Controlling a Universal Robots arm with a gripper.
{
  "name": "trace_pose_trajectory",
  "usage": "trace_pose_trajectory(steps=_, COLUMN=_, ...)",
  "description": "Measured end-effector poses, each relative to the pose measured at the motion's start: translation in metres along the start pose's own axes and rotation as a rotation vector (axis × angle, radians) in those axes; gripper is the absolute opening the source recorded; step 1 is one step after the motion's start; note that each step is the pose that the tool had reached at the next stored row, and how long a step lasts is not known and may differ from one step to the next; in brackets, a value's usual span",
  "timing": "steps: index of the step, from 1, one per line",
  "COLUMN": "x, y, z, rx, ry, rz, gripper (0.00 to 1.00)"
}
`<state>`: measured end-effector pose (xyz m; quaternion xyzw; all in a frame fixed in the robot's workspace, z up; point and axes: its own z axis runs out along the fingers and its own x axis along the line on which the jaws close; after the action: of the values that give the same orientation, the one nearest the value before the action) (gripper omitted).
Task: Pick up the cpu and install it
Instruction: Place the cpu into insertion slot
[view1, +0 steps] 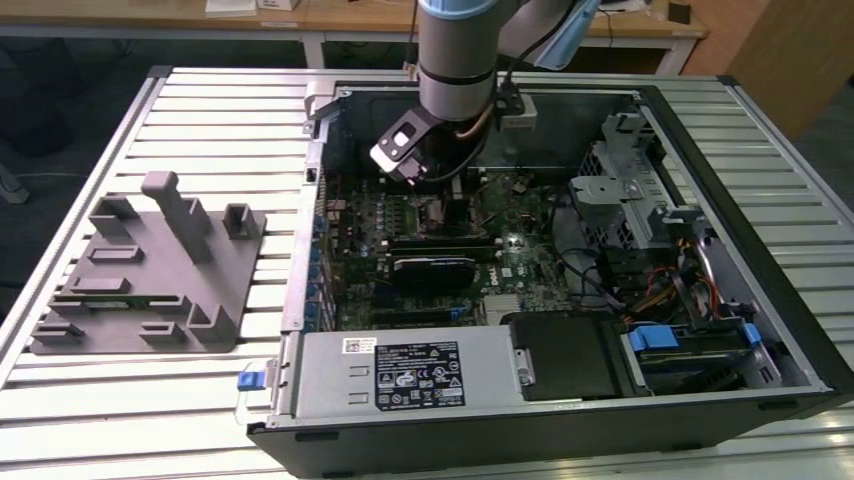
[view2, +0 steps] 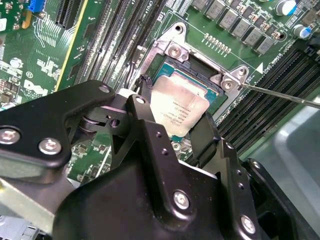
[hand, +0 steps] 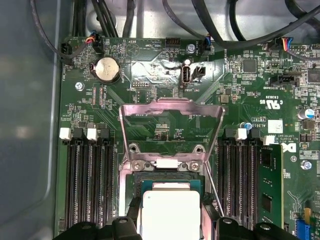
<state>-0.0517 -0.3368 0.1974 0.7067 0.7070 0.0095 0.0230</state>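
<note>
The cpu (view2: 179, 106) is a small silvery square chip, and my gripper (view2: 172, 120) is shut on it, one black finger (view2: 139, 112) on each side. The chip hangs slightly tilted just above the open dark socket (view2: 210, 87) on the green motherboard. In the first wrist view the cpu (hand: 170, 212) sits between the fingers (hand: 131, 220) of the gripper (hand: 170, 222), over the socket (hand: 170, 179), with the metal load plate (hand: 172, 107) swung up and open. In the exterior view the gripper (view1: 434, 195) reaches down into the open computer case (view1: 747, 330).
The thin socket lever (view2: 280, 95) sticks out beside the socket. Memory slots (hand: 87, 185) flank it, one side holding a memory stick (hand: 270, 180). A black block (view1: 434, 270), the power supply (view1: 400, 375) and a drive cage (view1: 627, 200) crowd the case. A grey fixture (view1: 147, 270) lies outside.
</note>
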Motion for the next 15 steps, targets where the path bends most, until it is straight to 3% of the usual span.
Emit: trace_pose_trajectory(steps=15, x=0.0012, y=-0.0004, z=0.0033, rx=0.0000, ry=-0.0009, rz=0.000, gripper=0.55)
